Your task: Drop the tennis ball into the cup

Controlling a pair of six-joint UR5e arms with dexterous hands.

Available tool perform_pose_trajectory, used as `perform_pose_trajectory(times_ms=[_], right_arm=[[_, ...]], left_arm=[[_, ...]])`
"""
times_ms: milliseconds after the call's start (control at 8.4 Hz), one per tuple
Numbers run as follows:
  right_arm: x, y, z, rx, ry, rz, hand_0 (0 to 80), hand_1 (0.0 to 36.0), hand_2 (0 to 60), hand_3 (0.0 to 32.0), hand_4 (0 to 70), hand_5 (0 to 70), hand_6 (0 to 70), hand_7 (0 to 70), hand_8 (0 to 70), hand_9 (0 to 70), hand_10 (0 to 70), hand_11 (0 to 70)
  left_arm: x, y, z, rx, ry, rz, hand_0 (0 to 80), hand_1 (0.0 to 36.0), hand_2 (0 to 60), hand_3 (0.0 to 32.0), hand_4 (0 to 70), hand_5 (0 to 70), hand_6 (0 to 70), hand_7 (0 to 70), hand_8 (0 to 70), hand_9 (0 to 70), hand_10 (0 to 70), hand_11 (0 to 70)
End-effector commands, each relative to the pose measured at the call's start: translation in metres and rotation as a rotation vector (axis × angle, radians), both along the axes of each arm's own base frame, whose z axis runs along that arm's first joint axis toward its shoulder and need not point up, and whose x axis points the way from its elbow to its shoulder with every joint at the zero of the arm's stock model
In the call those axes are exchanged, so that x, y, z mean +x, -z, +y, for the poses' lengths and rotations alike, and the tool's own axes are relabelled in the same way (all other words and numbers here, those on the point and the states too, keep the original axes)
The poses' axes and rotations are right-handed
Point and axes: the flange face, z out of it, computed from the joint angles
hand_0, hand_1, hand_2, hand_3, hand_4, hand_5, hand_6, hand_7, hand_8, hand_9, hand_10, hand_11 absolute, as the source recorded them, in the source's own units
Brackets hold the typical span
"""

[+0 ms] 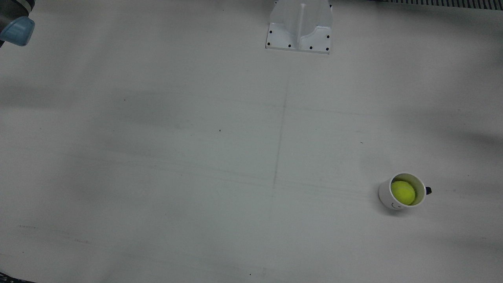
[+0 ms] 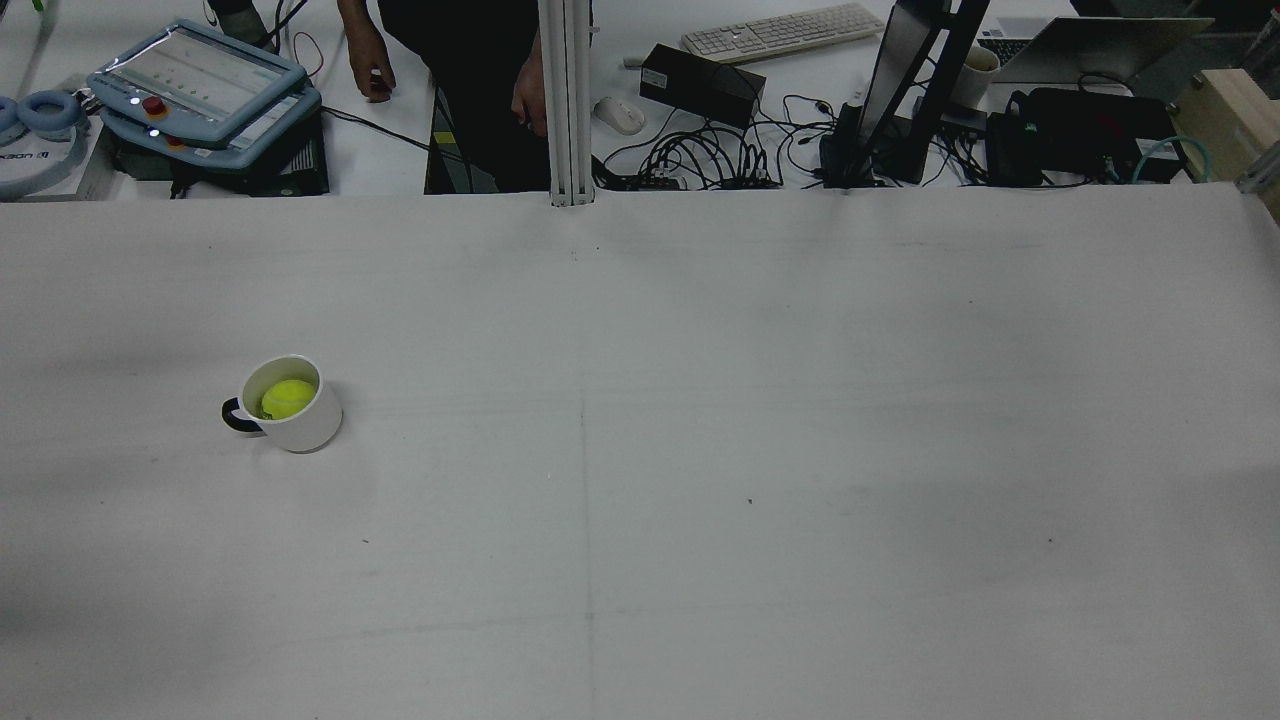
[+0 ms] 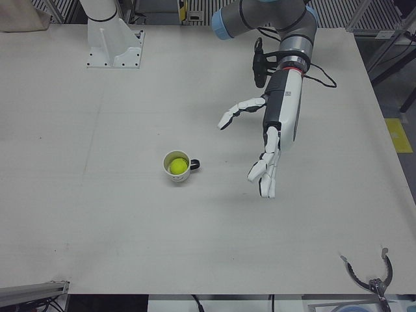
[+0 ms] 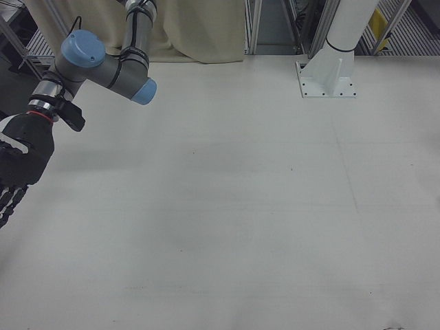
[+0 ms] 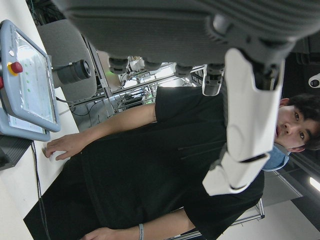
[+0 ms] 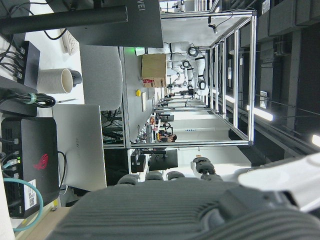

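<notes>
A yellow-green tennis ball (image 1: 402,192) lies inside a white cup (image 1: 387,194) with a dark handle, standing upright on the table. The ball (image 2: 287,398) and cup (image 2: 310,425) show at the left in the rear view, and the ball (image 3: 176,166) and cup (image 3: 177,176) at the middle of the left-front view. My left hand (image 3: 270,140) hangs above the table to the right of the cup, fingers spread, holding nothing. My right hand (image 4: 15,168) is at the left edge of the right-front view, far from the cup, its fingers pointing sideways and holding nothing.
A white arm pedestal (image 1: 299,27) is bolted at the table's far edge. Beyond the table in the rear view are a teach pendant (image 2: 195,90), cables, a keyboard (image 2: 780,32) and a person (image 2: 460,60). A metal tool (image 3: 370,276) lies near the front right corner.
</notes>
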Motion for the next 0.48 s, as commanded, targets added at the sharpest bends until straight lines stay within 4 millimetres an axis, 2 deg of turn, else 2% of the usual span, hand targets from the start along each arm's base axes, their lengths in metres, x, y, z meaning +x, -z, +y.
perform_pose_trajectory(times_ms=[0,119,238,357], right_arm=[[0.0000,0.0000,0.0000,0.000,0.000,0.000,0.0,0.0,0.0,0.0,0.0,0.0,0.0,0.0,0.0,0.0,0.0,0.0],[0.0000,0.0000,0.0000,0.000,0.000,0.000,0.0,0.0,0.0,0.0,0.0,0.0,0.0,0.0,0.0,0.0,0.0,0.0],[0.0000,0.0000,0.0000,0.000,0.000,0.000,0.0,0.0,0.0,0.0,0.0,0.0,0.0,0.0,0.0,0.0,0.0,0.0],[0.0000,0.0000,0.0000,0.000,0.000,0.000,0.0,0.0,0.0,0.0,0.0,0.0,0.0,0.0,0.0,0.0,0.0,0.0]], left_arm=[[-0.0071,-0.0165,0.0110,-0.021,0.005,-0.004,56.1,36.0,60.0,4.0,0.0,35.7,16.7,3.6,3.0,0.0,1.3,5.9],[-0.0079,-0.0158,0.0111,-0.020,0.007,-0.004,56.3,36.0,60.0,5.2,0.0,25.9,1.4,3.9,0.0,0.0,1.2,5.9],[-0.0074,-0.0139,0.0118,-0.017,0.005,-0.003,56.0,36.0,60.0,3.8,0.0,46.2,1.7,3.0,0.0,0.0,1.2,5.7],[-0.0074,-0.0139,0.0118,-0.017,0.005,-0.003,56.1,36.0,60.0,6.8,0.0,9.4,1.1,4.2,0.0,0.0,1.2,5.8]])
